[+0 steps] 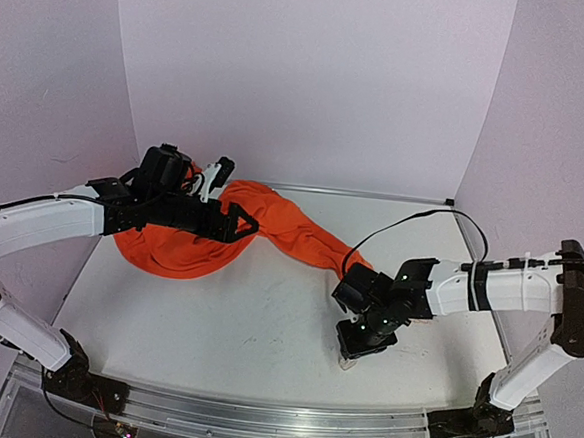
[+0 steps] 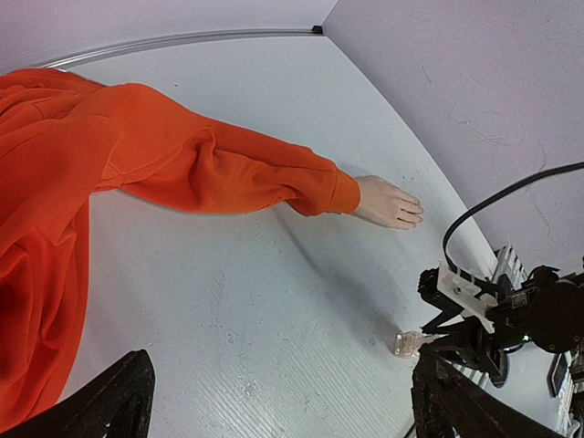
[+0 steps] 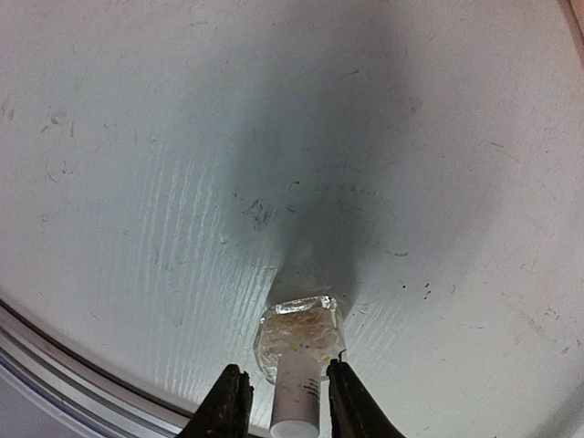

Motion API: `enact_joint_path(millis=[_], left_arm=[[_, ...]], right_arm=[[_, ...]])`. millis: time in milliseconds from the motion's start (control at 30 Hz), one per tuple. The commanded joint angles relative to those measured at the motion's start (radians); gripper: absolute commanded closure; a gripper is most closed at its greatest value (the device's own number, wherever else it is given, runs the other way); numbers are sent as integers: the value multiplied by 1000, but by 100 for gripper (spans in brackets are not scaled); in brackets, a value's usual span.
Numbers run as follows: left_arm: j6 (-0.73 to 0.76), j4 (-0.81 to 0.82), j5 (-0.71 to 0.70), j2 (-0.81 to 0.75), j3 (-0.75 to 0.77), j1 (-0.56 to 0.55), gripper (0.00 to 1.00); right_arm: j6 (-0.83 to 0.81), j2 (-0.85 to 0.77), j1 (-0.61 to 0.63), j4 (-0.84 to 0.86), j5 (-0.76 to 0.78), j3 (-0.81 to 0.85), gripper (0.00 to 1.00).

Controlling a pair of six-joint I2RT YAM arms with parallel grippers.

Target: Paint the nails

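Observation:
The pale mannequin hand (image 2: 388, 203) lies flat on the table, joined to an orange sleeve (image 2: 228, 169); its nails (image 2: 415, 212) are too small to make out. In the top view the right arm covers the hand. A small clear bottle (image 3: 297, 338) with a white cap (image 3: 299, 397) stands near the front edge. My right gripper (image 3: 287, 401) straddles the cap from above, jaws narrow, with a thin gap on each side. My left gripper (image 1: 240, 222) hangs wide open over the orange cloth (image 1: 184, 252), holding nothing.
The orange garment is bunched at the back left of the white table (image 1: 245, 316). A metal rail (image 1: 258, 417) runs along the front edge, close to the bottle. A black cable (image 1: 412, 222) loops from the right arm over the table. Pale walls enclose the back and sides.

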Motion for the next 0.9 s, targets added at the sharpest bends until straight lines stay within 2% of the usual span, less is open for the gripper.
enact_joint_path(millis=[0,267,433,633,733,867], left_arm=[[-19,2,-13,-19,26,-5,1],[-35,27,-46,-30,6,-7,1],[72,137,-68,-45,-62,-51,0],[349,379,-86,-22,-186,-227,1],[448,415,-88,43,-183,-294,1],[537,454,-77,124,-156,-363,6]], right_arm=[[3,12,15,-26,9,25,75],[41,-58,16,-8,59,36,100],[15,-117,-17,19,66,92,100],[-89,-163,-146,33,-108,169,100],[-127,-155,-162,19,-171,252,100],[-147,-117,-163,-5,-207,332,100]])
